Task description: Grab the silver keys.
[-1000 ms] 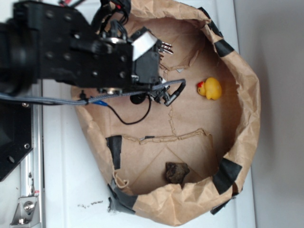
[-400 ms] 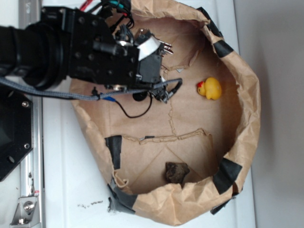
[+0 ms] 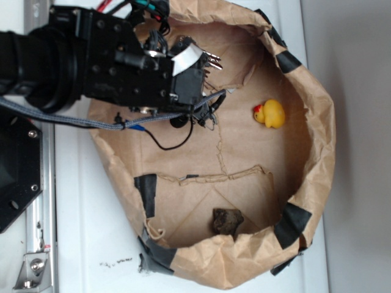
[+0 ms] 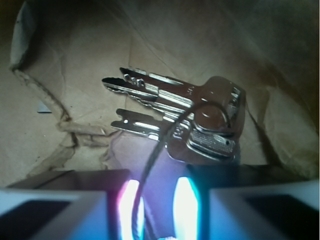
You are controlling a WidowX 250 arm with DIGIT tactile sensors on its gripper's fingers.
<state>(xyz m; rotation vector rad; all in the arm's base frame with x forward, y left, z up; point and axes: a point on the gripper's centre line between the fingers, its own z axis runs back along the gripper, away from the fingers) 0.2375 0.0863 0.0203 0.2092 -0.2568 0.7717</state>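
The silver keys lie fanned on brown paper just ahead of my gripper, blades pointing left and heads to the right. Their thin ring wire runs down into the narrow gap between my two fingers. The heads sit against the tip of the right finger, and the left finger is clear of them. The jaws stand a little apart, so the gripper is open. From the exterior view only the key tips poke out past the black arm, which hides the fingers.
Everything sits in a crumpled brown paper bowl patched with black tape. A yellow rubber duck rests at the right, and a dark rock-like lump at the bottom. A black cable hangs under the arm.
The arm has moved down a little over the bowl. Its dangling cable end pulled back left. The keys, duck and lump stayed put.
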